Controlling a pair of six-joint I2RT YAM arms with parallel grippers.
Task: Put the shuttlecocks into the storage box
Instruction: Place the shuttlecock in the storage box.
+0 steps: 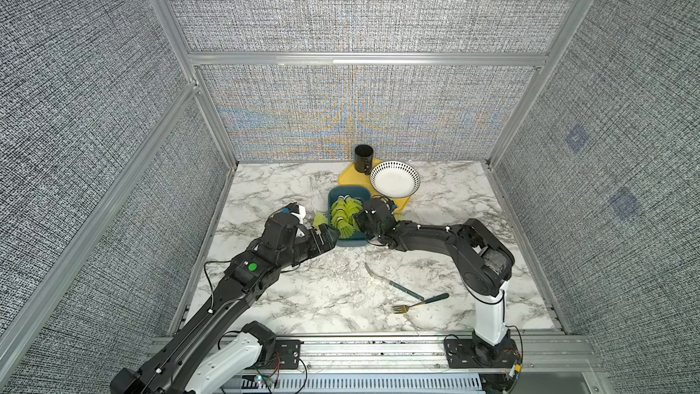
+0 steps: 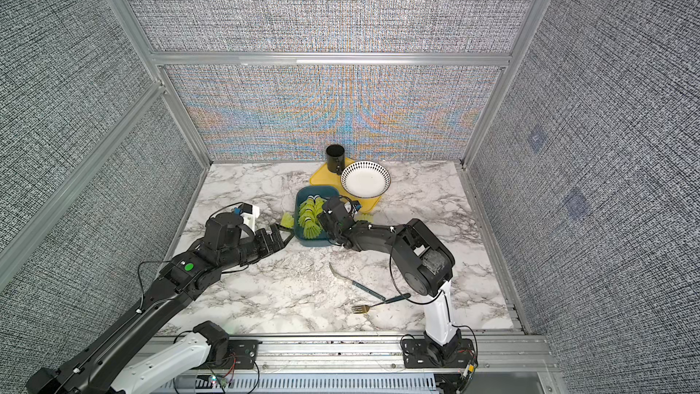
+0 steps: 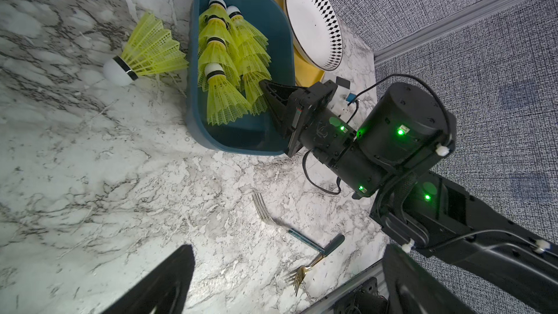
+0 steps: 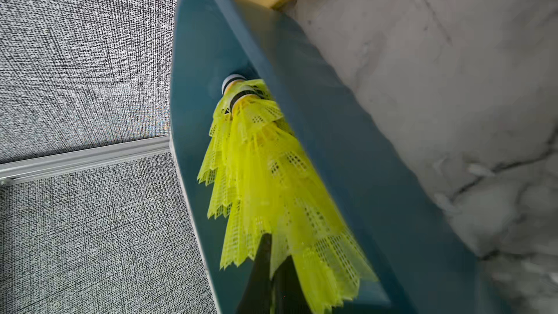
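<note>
Stacked shuttlecocks [image 3: 222,86] inside storage box [image 3: 241,138], clenched right jaws poking their skirts, grip unclear. One loose shuttlecock [image 3: 148,49] on tabletop [image 3: 120,161] just beside box, near wide-released left jaws. Risk: snagged mesh dragging stack out on withdrawal.

1. Shuttlecocks [image 3: 222,55]: neon yellow-green mesh skirts, white tips, thin black bands. The loose shuttlecock [image 3: 145,49] just beside the left gripper [image 1: 328,234] is the same.
2. Storage box [image 3: 265,10] under the right gripper [image 3: 268,89]: plain dark teal-blue.
3. Tray [image 1: 346,178] beyond the right gripper: flat yellow.
4. Bowl [image 1: 394,180]: white, black diamond pattern on the rim.
5. Cup [image 1: 363,159]: black.
6. Table [image 1: 303,297]: white marble, grey veins.
7. Silver fork [image 1: 392,282]: teal handle. Gold fork [image 1: 422,302]: dark green handle.
8. Both grippers: black.
</note>
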